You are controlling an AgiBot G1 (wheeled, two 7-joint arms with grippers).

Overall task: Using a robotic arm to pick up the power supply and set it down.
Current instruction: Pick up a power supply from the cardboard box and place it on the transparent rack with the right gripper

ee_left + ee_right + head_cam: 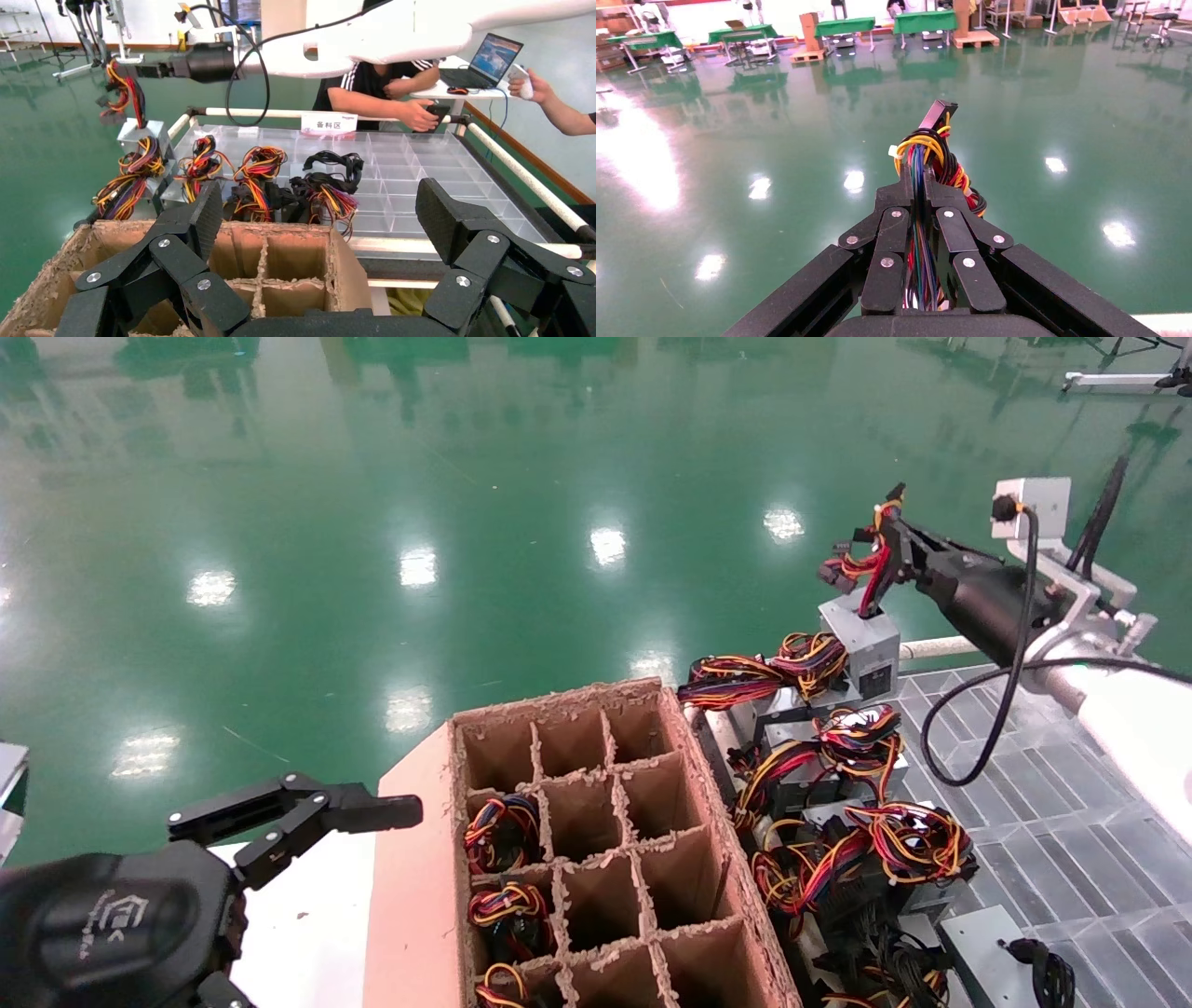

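Power supply (861, 645) dangles at two o'clock, my right gripper (883, 553) clamped on wires (923, 210) only; bundle may slip. Left gripper (321, 822) idle, apart.

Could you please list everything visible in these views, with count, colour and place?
Lifted power supply: one, silver-grey, hanging by its red, yellow and black wires from the right pincer above the tray's far left corner.
Other power supplies: several, exact count unclear, silver-grey with coloured wire bundles, piled along the tray's left side.
Cardboard box: one, brown, divided into cells, left of the tray; wire bundles show in three cells of its left column.
Tray: one, clear plastic grid, right of the box.
Floor: glossy green.
People: two partly seen, behind the tray.
Laptop: one, beside them.
Left pincer: black, open, idle left of the box.
Right pincer: black, shut on the wires.
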